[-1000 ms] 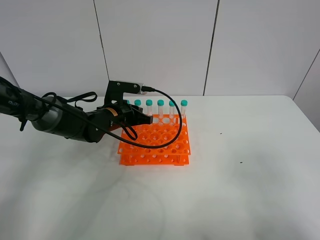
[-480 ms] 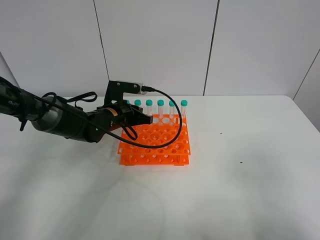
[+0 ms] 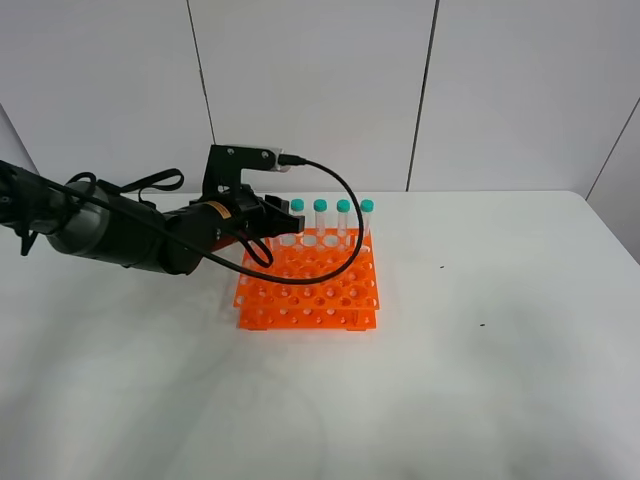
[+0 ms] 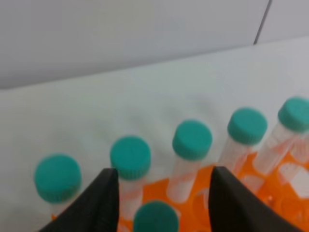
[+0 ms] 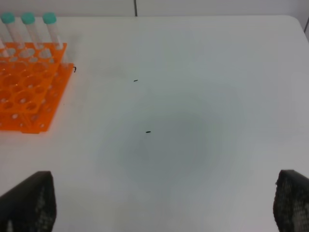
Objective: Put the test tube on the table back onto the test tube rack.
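The orange test tube rack (image 3: 310, 290) stands mid-table on the white table (image 3: 480, 380). Several teal-capped test tubes (image 3: 343, 212) stand upright in its back row. My left gripper (image 3: 285, 222) hovers over the rack's back left corner and hides the leftmost tubes. In the left wrist view the gripper (image 4: 161, 193) is open, and one teal cap (image 4: 154, 217) shows low between its fingers (image 4: 104, 203) without touching them. The back-row caps (image 4: 192, 139) lie beyond it. No tube lies on the table. My right gripper (image 5: 164, 193) is open and empty over bare table.
The rack (image 5: 24, 96) with three capped tubes (image 5: 27, 18) shows in the right wrist view. A black cable (image 3: 345, 215) loops from the left wrist camera over the rack. Small dark specks (image 5: 148, 131) mark the table. The right arm is outside the exterior view.
My left gripper has risen and drawn back slightly over the rack's back left corner, now covering the leftmost tubes. The rack and tubes have not moved.
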You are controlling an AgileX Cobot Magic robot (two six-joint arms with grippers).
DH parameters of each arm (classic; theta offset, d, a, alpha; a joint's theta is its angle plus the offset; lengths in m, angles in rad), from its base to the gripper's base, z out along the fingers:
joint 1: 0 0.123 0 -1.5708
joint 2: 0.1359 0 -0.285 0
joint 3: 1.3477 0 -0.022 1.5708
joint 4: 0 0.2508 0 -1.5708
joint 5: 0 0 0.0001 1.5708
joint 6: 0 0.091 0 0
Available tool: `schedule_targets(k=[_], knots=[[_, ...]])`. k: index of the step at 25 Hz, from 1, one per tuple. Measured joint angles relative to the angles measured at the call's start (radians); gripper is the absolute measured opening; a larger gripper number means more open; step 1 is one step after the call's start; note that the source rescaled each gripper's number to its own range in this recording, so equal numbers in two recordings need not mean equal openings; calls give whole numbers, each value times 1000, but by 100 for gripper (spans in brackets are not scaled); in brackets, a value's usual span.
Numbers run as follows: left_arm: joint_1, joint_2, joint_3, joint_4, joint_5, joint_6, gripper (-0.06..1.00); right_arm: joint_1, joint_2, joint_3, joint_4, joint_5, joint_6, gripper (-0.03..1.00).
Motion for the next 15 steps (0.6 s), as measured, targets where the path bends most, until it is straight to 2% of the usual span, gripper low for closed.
schedule_targets(k=[7, 10, 11, 15], knots=[[0, -150, 0, 0, 12, -2, 49, 0, 0, 0, 0, 0, 0, 100], [0, -241, 0, 0, 94, 27, 51, 0, 0, 0, 0, 0, 0, 100], [0, -273, 0, 0, 131, 38, 54, 0, 0, 0, 0, 0, 0, 100], [0, -374, -14, 0, 372, 46, 83, 0, 0, 0, 0, 0, 0, 100]])
